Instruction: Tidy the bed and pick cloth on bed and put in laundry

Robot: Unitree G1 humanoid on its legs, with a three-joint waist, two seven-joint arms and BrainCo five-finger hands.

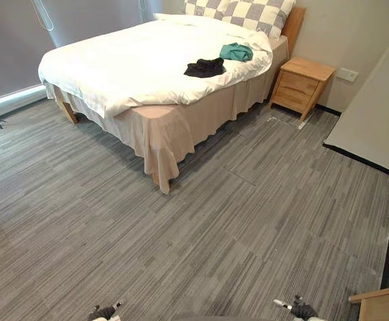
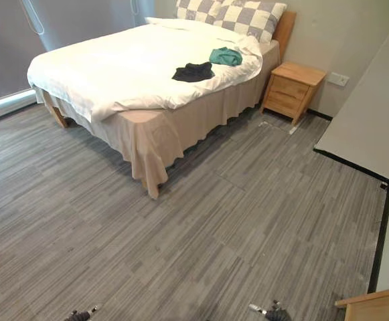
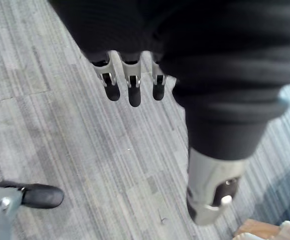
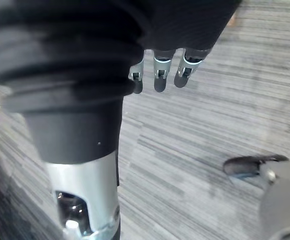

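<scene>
We stand well back from the bed (image 1: pixel 234 100), with a wide stretch of grey floor (image 1: pixel 214 227) between us and it. The task's things lie up on the white duvet (image 1: pixel 127 63). There's a black cloth (image 1: pixel 205 67) crumpled on the side nearest the wooden nightstand (image 1: pixel 302 83). A teal cloth (image 1: pixel 236 51) sits just beyond it, close under the checked pillows (image 1: pixel 248 13). The two are near each other but apart, both loose on top of the cover, so we judge either would lift free with a simple pinch.

The duvet itself sits skewed. It hangs low along one side, while at the near corner the beige bed skirt (image 1: pixel 157 137) shows bare. That, we think, is the tidying part of the job.

Our left robot hand (image 3: pixel 134 90) hangs at our side over the floor, fingers straight and slack, nothing in it. The right robot hand (image 4: pixel 158 80) does the same, relaxed and empty. That makes sense to us: nothing is within reach from here, so both arms are down for the walk.

We reckon the task is at its very start, with both cloths on the bed and the cover not squared. The next move, as we read it, is to step toward the nightstand side, where the clothes lie nearest the edge.
</scene>
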